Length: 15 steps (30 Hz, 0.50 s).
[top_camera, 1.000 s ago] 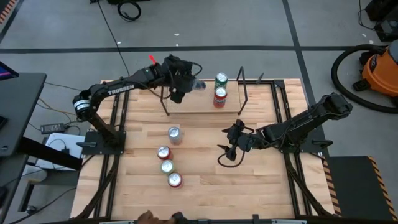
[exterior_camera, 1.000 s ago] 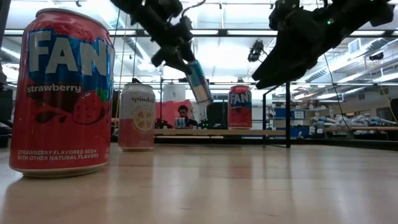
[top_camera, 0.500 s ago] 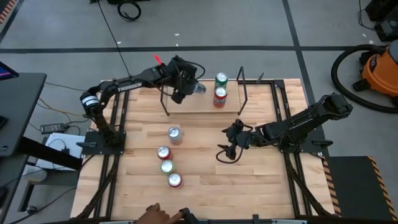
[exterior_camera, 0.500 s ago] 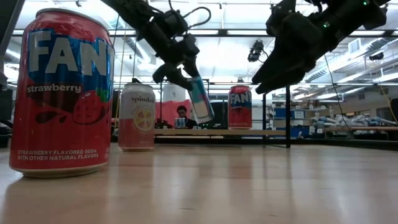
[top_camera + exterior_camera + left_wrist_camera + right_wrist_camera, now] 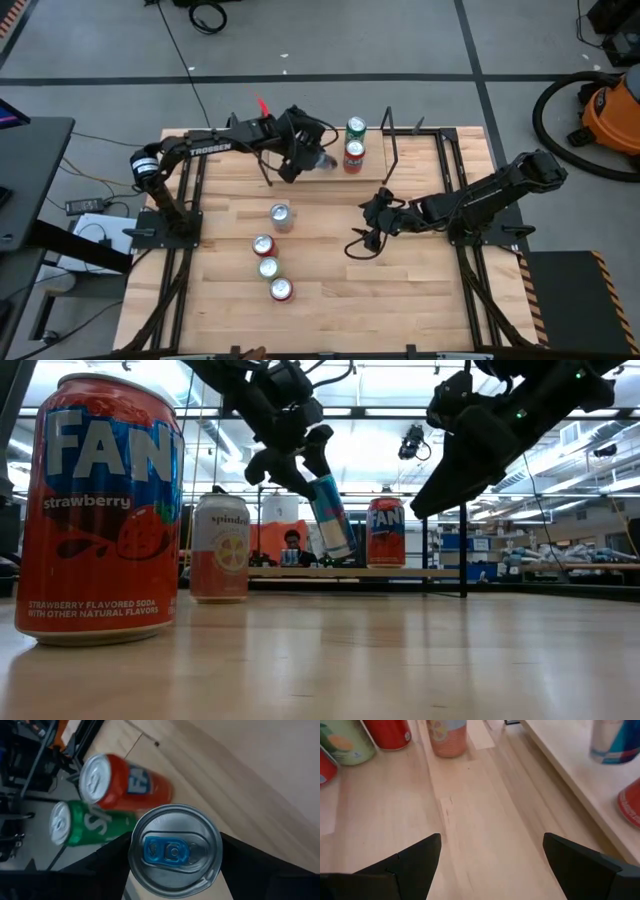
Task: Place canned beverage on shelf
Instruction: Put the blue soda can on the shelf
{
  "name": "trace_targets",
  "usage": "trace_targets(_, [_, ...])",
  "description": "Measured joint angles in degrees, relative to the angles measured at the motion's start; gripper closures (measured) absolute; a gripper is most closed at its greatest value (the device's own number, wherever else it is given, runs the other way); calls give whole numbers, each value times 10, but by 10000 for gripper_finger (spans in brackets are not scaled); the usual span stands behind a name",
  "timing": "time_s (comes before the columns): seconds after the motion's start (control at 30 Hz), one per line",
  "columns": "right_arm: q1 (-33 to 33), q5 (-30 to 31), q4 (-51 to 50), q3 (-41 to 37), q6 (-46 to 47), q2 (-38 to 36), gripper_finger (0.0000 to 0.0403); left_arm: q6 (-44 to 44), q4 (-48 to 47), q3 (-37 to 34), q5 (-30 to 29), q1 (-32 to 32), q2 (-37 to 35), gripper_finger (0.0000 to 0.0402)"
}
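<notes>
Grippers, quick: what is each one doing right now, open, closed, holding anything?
Left gripper: closed on a slim blue-and-silver can, tilted, above the shelf.
Right gripper: open, empty, over the table.

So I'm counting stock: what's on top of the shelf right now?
Two cans stand on the shelf: a red can and a green can. The left gripper holds a slim can tilted above it, not yet set down.
</notes>
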Motion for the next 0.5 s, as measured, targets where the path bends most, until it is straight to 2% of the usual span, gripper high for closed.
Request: trace_targets(0.5, [-10,0,14,0,-4,0,41,-20,-52,0,-3,7,0,125])
